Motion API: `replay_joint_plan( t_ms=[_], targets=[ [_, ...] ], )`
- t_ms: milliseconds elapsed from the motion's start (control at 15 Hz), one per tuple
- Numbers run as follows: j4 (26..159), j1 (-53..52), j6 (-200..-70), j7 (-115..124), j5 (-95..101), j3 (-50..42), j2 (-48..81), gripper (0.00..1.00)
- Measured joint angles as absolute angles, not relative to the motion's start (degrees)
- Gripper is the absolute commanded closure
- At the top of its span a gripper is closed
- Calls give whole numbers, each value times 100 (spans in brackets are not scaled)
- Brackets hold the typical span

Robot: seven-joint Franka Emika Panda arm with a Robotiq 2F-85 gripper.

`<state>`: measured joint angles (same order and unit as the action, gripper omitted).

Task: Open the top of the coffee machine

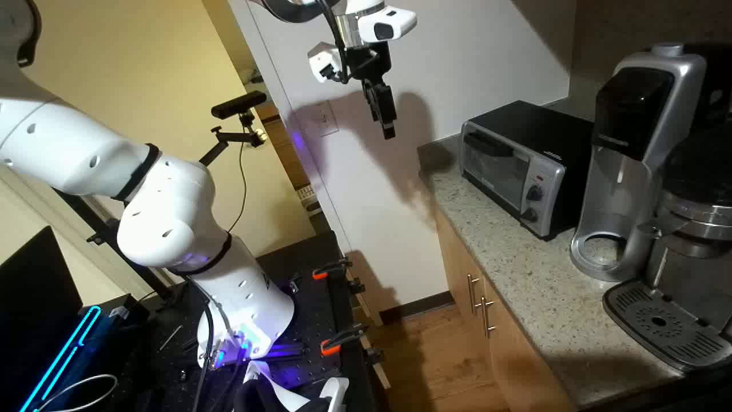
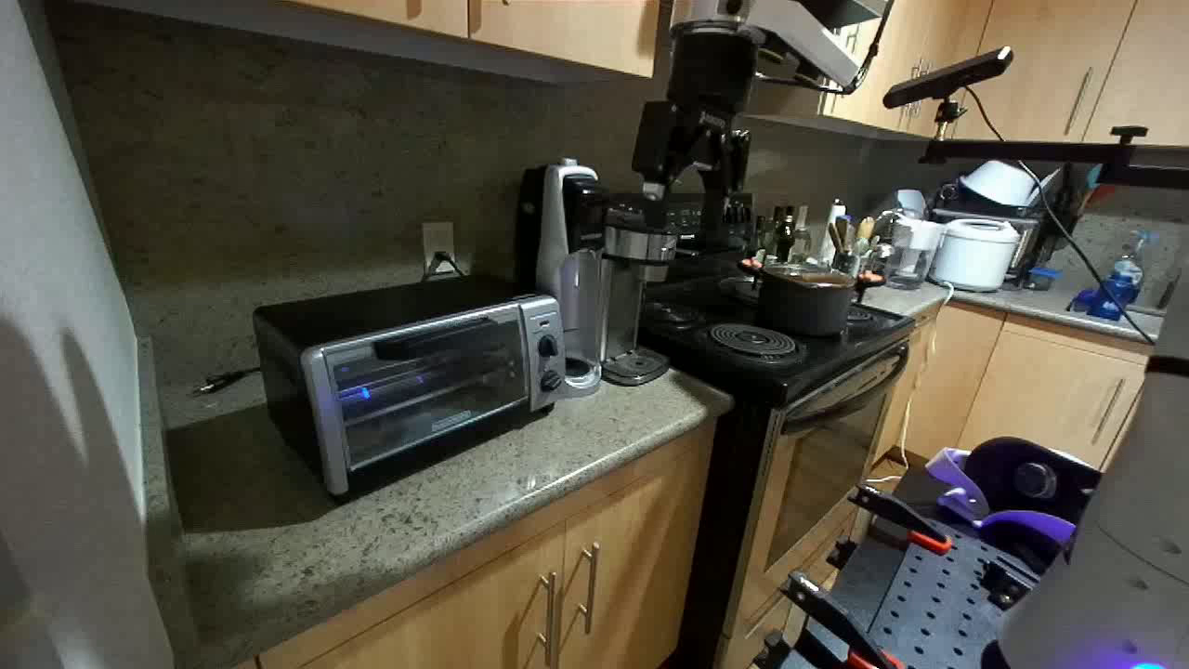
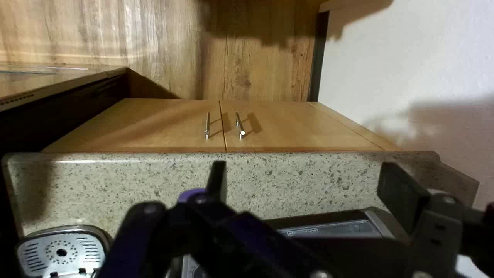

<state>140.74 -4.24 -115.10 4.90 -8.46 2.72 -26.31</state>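
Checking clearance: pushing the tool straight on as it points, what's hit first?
Probably the wood floor: the tool points down, and in an exterior view its line passes clear of the speckled countertop. Depth is unclear, so clipping the countertop can't be ruled out.

Coffee machine (image 1: 615, 189): smooth, satin, metallic-looking; top (image 1: 632, 106), glossy plastic. Toaster oven (image 2: 418, 372): matt casing (image 2: 390, 305), reflective glass door (image 2: 441, 398). Worktop (image 1: 503, 263): speckled, stone-like, lightly polished. Cabinet doors (image 2: 641, 539): smooth wood grain; handles (image 2: 550, 613), bright metal. Claw (image 2: 685, 206): predominantly matt finish.
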Motion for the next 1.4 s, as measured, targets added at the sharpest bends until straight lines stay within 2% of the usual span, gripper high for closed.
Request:
replay_joint_plan(
  t_ms=[1000, 1400],
  targets=[
    [14082, -398, -11537, 490, -695, 272, -2544, 0],
    [14081, -304, -11946, 489, -495, 260, -2262, 0]
  ],
)
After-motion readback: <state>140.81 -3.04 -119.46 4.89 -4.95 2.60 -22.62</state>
